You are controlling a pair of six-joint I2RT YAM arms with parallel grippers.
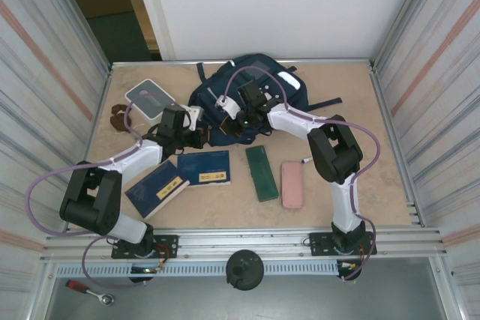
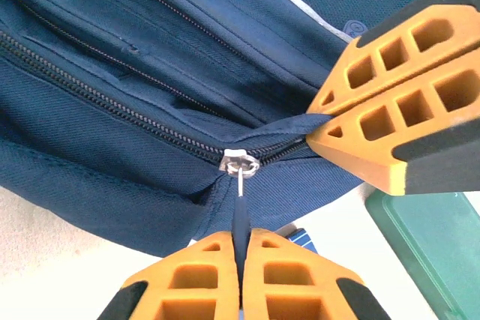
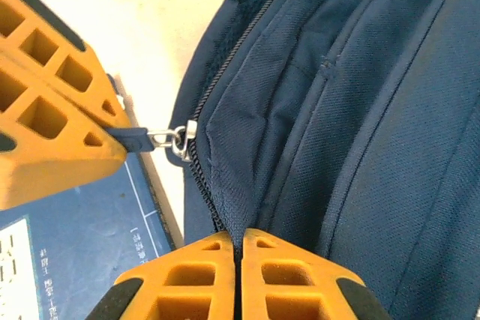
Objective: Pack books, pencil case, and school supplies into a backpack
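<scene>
The big dark-blue cloth backpack [image 1: 259, 65] is lying at the back of the tan worktop [image 1: 360, 133], and the left jaws are squeezing tight shut on the little dark-blue zipper tab [image 2: 240, 219] at its near edge. The right jaws are pinching shut on a fold of the backpack's cloth just beside the zipper. The two thin dark-blue books [image 1: 204, 167] are lying flat in front of the backpack, near a flat green case [image 1: 262, 172].
</scene>
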